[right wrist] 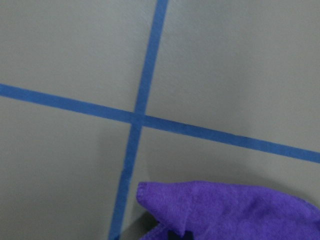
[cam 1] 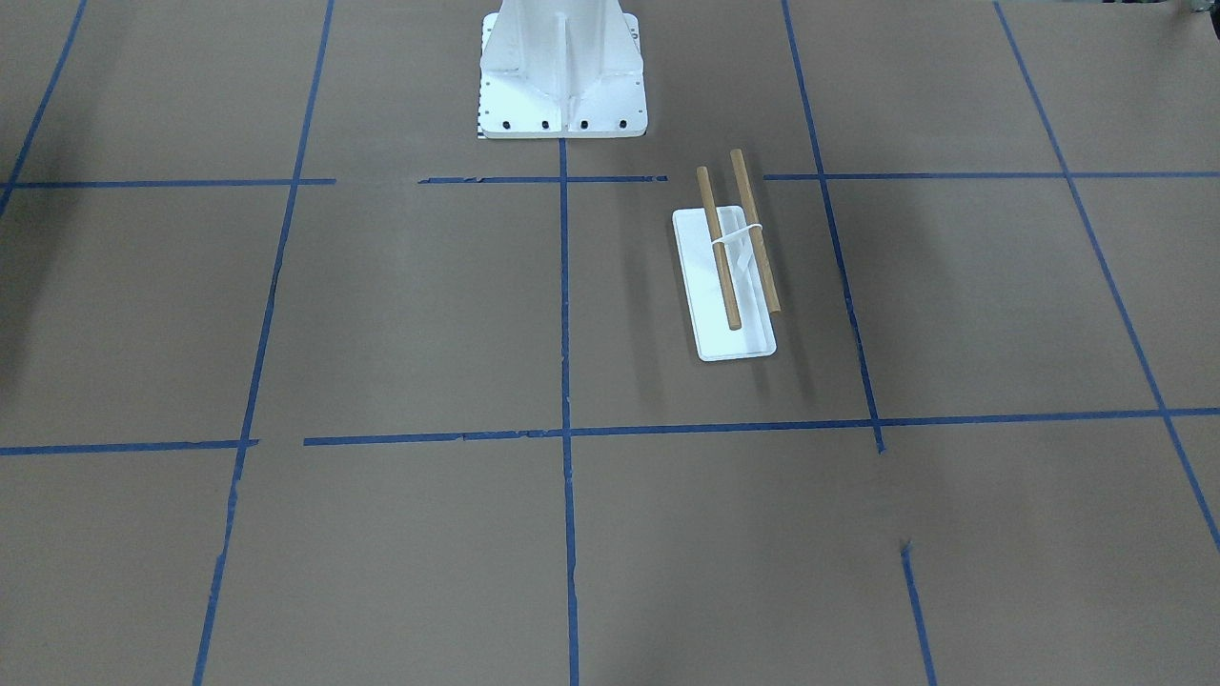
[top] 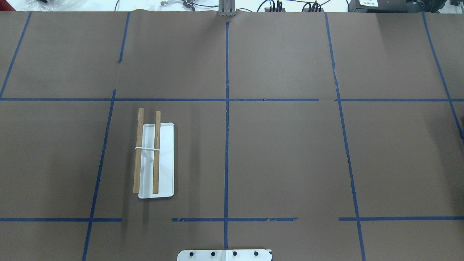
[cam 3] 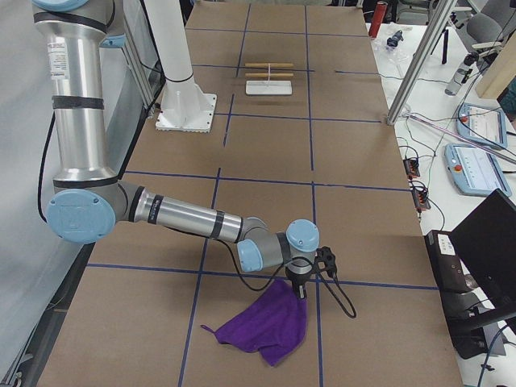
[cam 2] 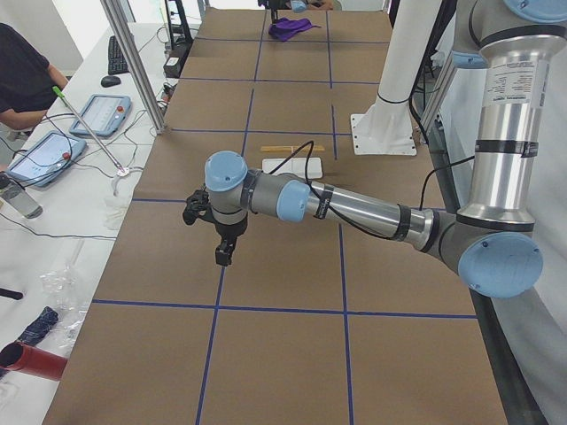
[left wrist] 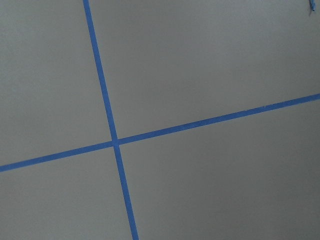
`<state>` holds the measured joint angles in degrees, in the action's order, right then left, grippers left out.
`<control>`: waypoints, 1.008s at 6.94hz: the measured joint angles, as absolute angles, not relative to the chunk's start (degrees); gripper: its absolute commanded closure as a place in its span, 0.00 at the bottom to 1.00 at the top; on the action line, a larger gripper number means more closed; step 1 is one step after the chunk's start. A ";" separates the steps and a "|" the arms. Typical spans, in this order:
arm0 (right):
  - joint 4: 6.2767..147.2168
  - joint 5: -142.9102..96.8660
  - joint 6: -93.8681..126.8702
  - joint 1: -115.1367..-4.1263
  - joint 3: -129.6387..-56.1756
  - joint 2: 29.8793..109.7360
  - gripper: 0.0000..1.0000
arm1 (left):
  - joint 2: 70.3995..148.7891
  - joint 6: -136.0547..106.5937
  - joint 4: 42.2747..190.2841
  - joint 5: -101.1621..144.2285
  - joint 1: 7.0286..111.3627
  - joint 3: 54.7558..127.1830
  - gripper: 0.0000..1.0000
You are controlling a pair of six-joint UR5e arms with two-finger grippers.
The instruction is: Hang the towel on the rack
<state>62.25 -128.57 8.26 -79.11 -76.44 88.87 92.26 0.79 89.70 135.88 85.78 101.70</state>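
Possibly the towel (cam 3: 270, 326), if pinched thinly by the right gripper (cam 3: 300, 293) (jaws are shut), could be dropped short of the rack (cam 1: 739, 345).

Silver post (cam 2: 133, 62) at my table's far edge | blue tape line (top: 227, 108) runs from its foot toward me across brown paper (top: 282, 156) | blue-cased tablet (cam 2: 102, 115) just beyond post | keyboard (cam 2: 117, 53) beyond post too | person in black (cam 2: 18, 71) farther out
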 measured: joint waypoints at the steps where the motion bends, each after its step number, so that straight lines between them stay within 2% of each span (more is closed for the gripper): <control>1: 62.50 -132.38 14.13 -79.15 -81.02 89.26 1.00 | 92.51 0.60 90.30 136.00 85.71 101.66 0.00; 5: 62.83 -145.03 47.79 -75.10 -102.08 87.76 1.00 | 93.57 -9.40 97.70 141.47 85.09 101.80 0.00; 7: 62.84 -144.57 67.76 -68.51 -108.48 80.97 1.00 | 94.43 -27.59 107.95 144.98 82.36 101.56 0.00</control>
